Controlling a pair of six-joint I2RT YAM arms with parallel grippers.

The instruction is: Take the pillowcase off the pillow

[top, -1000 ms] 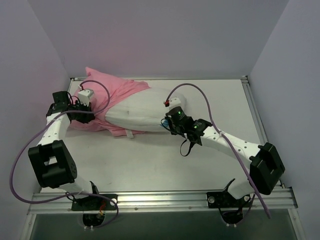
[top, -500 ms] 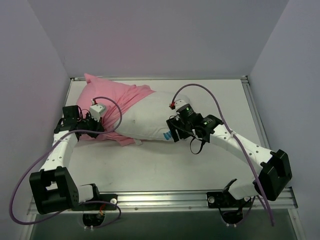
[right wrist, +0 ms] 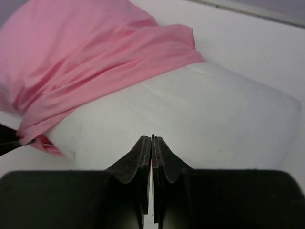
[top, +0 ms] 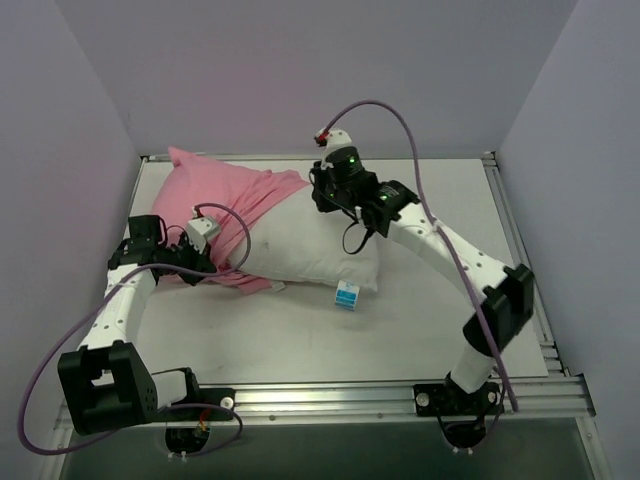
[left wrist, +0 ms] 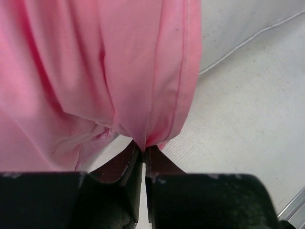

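Observation:
The white pillow (top: 305, 248) lies across the table's middle, its blue-and-white tag (top: 347, 296) at the near right corner. The pink pillowcase (top: 215, 195) still covers its left part, bunched in folds. My left gripper (top: 213, 266) is at the cover's near edge; in the left wrist view its jaws (left wrist: 144, 147) are shut on a pinch of pillowcase (left wrist: 119, 71). My right gripper (top: 320, 198) hovers over the pillow's far side by the cover's open edge. In the right wrist view it (right wrist: 152, 139) is shut on nothing, above the pillow (right wrist: 214, 114) and beside the pillowcase (right wrist: 86, 62).
The white table (top: 440, 300) is boxed in by grey walls on the left, back and right. A metal rail (top: 330, 395) runs along the near edge by the arm bases. Purple cables loop from both arms.
The right gripper let go of the pillow's tag corner, shut again, and swung back over the pillow's far side. The pillow shifted right, along with the cover. The left gripper kept its hold.

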